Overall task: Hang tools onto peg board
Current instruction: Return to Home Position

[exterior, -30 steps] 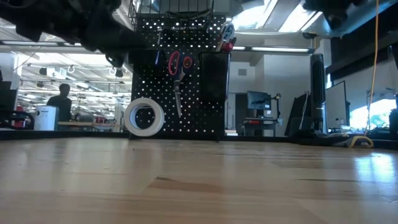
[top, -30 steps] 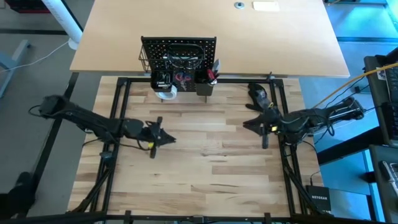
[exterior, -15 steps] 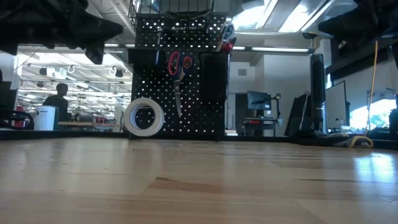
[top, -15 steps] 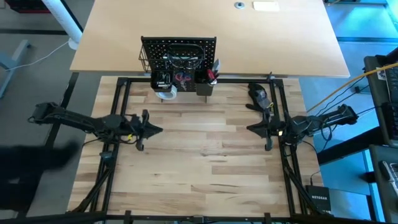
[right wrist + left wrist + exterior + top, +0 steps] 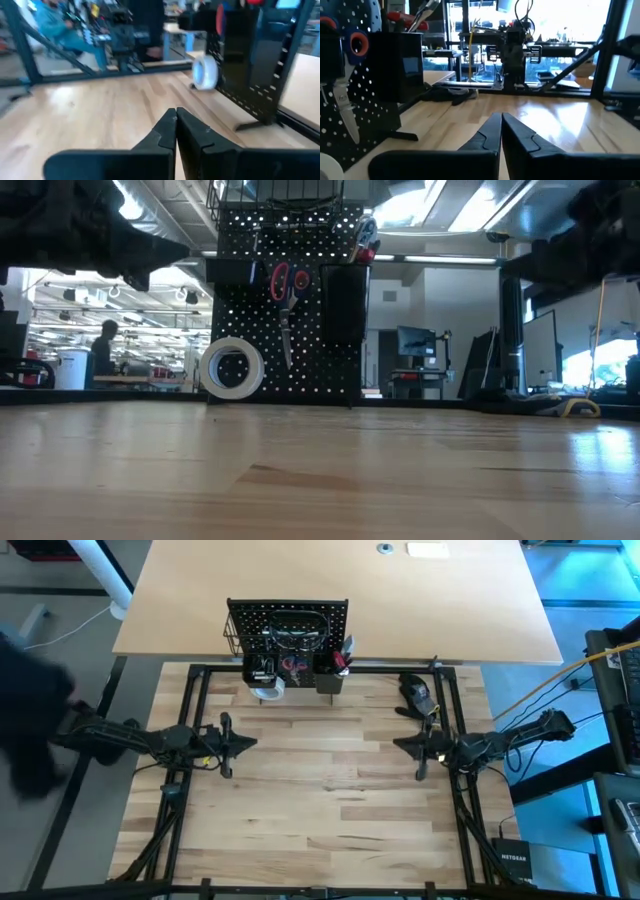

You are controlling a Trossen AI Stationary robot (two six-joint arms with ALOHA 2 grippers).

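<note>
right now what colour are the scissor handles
Red; the scissors hang on the black peg board, clearest in the low view.

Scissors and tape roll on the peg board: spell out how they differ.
The scissors have red handles and hang long and narrow, blades down; the tape roll is a white ring. The scissors sit high on the peg board; the tape roll sits low, near its foot. Both are on the board's front, clear of the shut left gripper and right gripper at the table's sides.
</note>
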